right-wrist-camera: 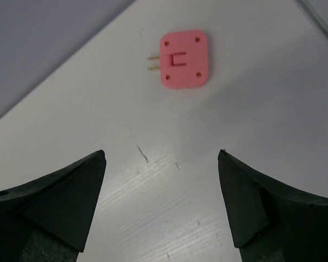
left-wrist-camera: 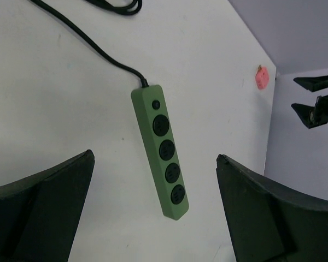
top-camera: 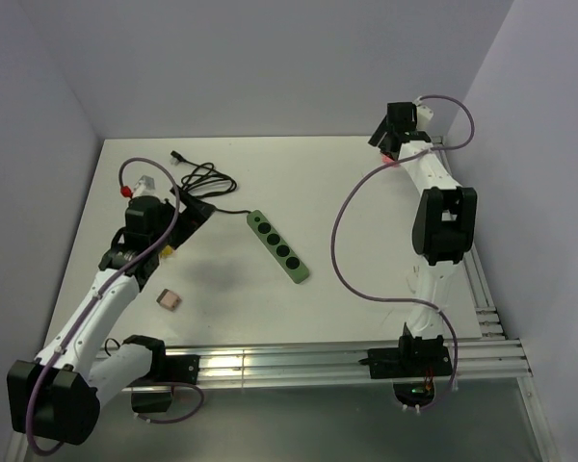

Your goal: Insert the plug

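The pink plug (right-wrist-camera: 185,59) lies flat on the table (right-wrist-camera: 251,136) at its far right edge, close beside the wall. The right gripper (right-wrist-camera: 161,158) hovers short of it, jaws wide apart and empty. The left gripper (left-wrist-camera: 154,157), fully spread and holding nothing, overlooks the green power strip (left-wrist-camera: 165,153), which lies mid-table with open surface along both long sides.

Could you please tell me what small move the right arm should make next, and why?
Probably the right gripper should move forward and down over the flat pink square plug. Its jaws stand open and empty, and the plug lies flat on the white table beyond the fingertips, so it must be picked up before it can go to the green four-socket power strip.
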You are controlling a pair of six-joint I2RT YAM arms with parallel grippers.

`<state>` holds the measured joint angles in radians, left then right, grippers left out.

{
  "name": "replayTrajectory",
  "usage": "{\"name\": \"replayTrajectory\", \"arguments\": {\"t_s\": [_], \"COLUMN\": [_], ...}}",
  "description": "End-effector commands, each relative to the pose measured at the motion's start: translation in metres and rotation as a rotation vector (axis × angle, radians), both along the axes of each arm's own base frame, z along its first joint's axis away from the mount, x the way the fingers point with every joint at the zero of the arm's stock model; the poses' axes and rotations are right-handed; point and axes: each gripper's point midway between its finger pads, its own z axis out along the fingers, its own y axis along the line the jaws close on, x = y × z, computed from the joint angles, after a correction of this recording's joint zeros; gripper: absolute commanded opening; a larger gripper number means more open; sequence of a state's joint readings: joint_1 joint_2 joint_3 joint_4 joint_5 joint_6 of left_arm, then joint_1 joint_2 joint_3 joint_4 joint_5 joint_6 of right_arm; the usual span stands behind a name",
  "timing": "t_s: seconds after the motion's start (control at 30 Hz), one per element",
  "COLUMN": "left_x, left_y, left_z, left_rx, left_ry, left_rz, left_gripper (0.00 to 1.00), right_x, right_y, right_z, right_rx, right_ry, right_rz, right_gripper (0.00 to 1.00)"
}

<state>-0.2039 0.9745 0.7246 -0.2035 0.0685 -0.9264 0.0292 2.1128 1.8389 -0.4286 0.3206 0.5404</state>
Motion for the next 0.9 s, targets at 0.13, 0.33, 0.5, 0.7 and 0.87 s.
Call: {"name": "replayTrajectory", "arguments": {"t_s": [0.13, 0.33, 0.5, 0.7, 0.87], "left_x": [0.001, -0.006, -0.012, -0.016, -0.013], "left_y": [-0.025, -0.027, -0.032, -0.056, -0.062], "left_z": [0.016, 0.027, 0.025, 0.025, 0.013], "left_rx": [0.038, 0.067, 0.046, 0.083, 0.141], "left_ry": [0.006, -0.013, -0.012, 0.022, 0.086], "left_rz": [-0.087, -0.097, -0.1, -0.173, -0.216], "left_gripper": [1.0, 0.99, 0.99, 1.0, 1.0], "right_x": [-0.05, -0.123, -0.188, -0.247, -0.295], "right_y": [0.006, -0.013, -0.041, -0.066, -0.079], "right_z": [0.023, 0.039, 0.031, 0.02, -0.007], "right_rx": [0.045, -0.011, 0.037, 0.097, 0.162], "right_ry": [0.004, 0.024, 0.082, 0.131, 0.193], "right_rz": [0.005, -0.064, -0.149, -0.239, -0.351], "right_gripper": [0.89, 0.9, 0.9, 0.9, 0.89]}}
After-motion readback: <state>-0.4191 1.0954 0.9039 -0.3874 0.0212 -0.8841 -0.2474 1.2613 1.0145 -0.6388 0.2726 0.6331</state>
